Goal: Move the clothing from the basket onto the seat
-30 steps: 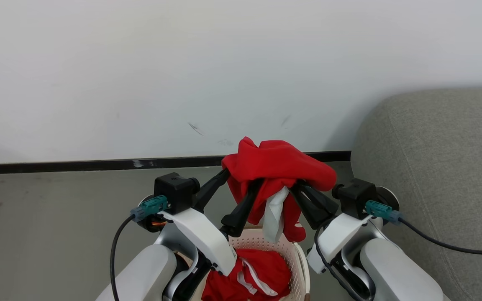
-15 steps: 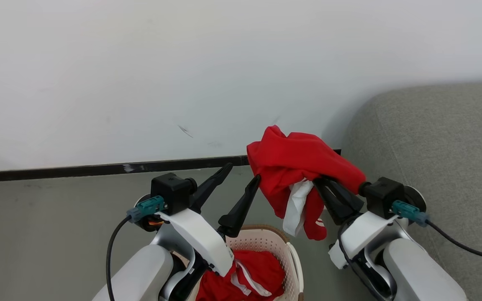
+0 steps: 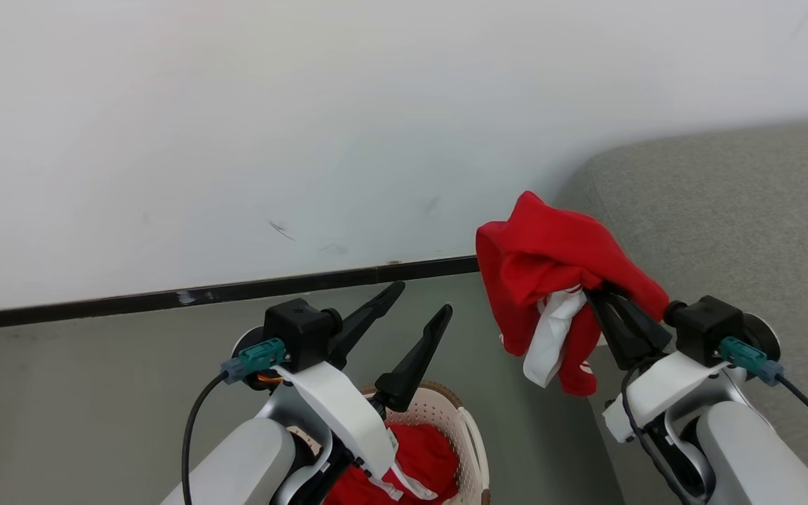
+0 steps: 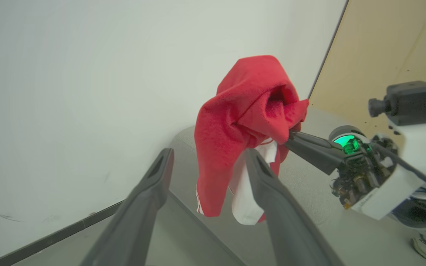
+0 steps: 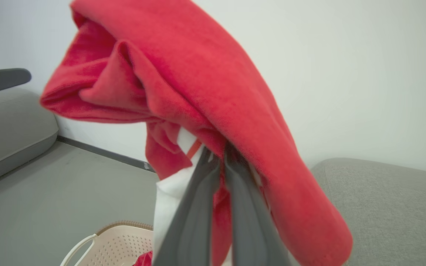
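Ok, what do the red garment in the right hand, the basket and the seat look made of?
The garment looks like soft red fleece or knit: matte, fuzzy, draping in folds, with a white panel. The basket seems moulded cream plastic: perforated wall, brown woven-look rim. The seat appears grey woven upholstery, matte with fine texture.

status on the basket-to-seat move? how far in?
Done: one red garment is lifted out of the basket. In hand: the right gripper is shut on it, holding it in the air near the seat, not yet set down. Left: place it on the seat, then fetch the second garment lying in the basket below the open left gripper.
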### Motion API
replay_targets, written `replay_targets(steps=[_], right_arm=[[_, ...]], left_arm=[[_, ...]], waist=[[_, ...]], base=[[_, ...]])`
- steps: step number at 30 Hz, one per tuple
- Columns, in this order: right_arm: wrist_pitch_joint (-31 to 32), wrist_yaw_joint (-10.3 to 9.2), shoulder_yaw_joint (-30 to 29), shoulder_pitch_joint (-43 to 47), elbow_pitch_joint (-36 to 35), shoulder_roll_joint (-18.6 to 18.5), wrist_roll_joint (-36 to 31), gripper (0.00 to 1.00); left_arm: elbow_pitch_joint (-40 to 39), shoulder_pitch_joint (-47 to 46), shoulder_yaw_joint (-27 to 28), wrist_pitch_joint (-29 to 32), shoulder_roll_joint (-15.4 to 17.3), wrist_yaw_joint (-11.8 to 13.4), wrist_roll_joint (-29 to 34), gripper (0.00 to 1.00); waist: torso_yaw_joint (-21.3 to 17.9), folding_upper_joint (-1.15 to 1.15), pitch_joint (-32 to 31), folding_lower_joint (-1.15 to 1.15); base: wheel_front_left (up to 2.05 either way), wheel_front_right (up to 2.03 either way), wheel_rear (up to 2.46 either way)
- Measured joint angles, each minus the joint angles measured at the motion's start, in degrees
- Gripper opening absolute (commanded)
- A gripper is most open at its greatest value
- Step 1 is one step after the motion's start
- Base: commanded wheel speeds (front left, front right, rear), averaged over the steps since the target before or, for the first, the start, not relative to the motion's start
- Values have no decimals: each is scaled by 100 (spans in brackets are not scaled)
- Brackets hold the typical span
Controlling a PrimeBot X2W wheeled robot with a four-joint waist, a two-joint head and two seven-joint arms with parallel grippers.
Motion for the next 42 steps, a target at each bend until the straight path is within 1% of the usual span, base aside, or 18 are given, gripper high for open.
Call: replay_targets(steps=[5,13,26,42], right_arm=[[0,0,-210,102,-141,-62,-57,0],[0,0,-430,281,-311,-127,-107,0],[0,0,-786,537,-632,-132,-247,0],[0,0,-1033,597,-948,-87,-341,0]], left_arm=[[-29,18,-87,-11,27,-86,36,100],[-58,97,-148,-25,43,-129,45,100],[-48,97,-191,-75,87,-134,135,100],[-58,97,-205,-149,209,-130,337,100]], waist=[[-145,0,-4,0],[-407,0,13,0],[-894,0,94,0],[-1473,0,297,0]], base=[[0,0,0],[0,0,0],[0,0,0],[0,0,0]])
